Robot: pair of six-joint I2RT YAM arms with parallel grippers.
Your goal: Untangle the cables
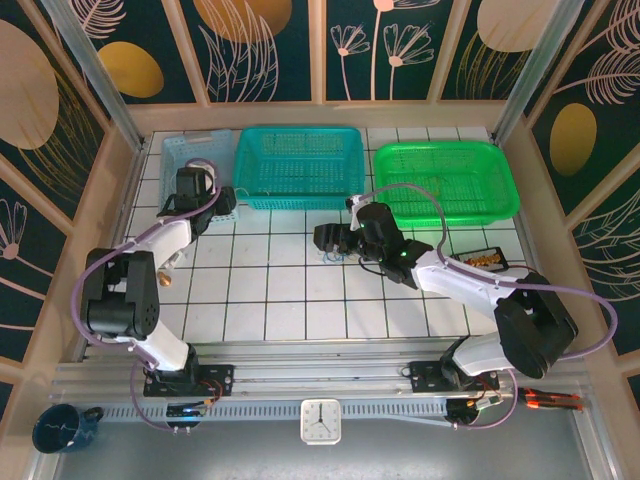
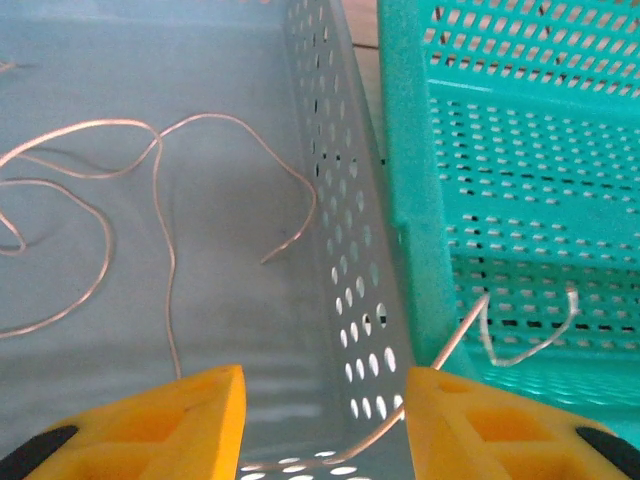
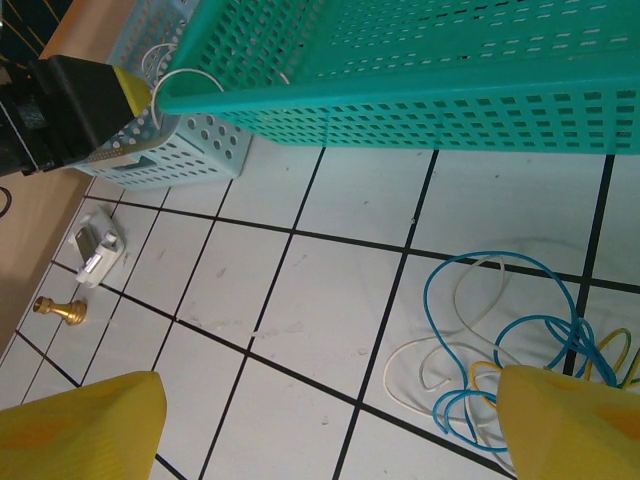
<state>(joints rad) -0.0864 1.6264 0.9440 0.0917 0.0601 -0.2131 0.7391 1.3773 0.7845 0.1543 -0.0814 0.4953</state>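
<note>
Hanging over the perforated wall of the pale blue basket (image 2: 340, 200), the left fingers (image 2: 190, 420) stand apart. A thin whitish cable (image 2: 455, 335) passes between them, close to one finger, and drapes toward the teal basket (image 2: 520, 200). More of this thin cord loops across the pale basket's floor. The right fingers (image 3: 80, 420) are spread wide above the white-tiled tabletop (image 3: 300, 300). There the cables (image 3: 478, 378), blue, whitish and yellowish, lie in a small tangle just in front of the teal basket.
</note>
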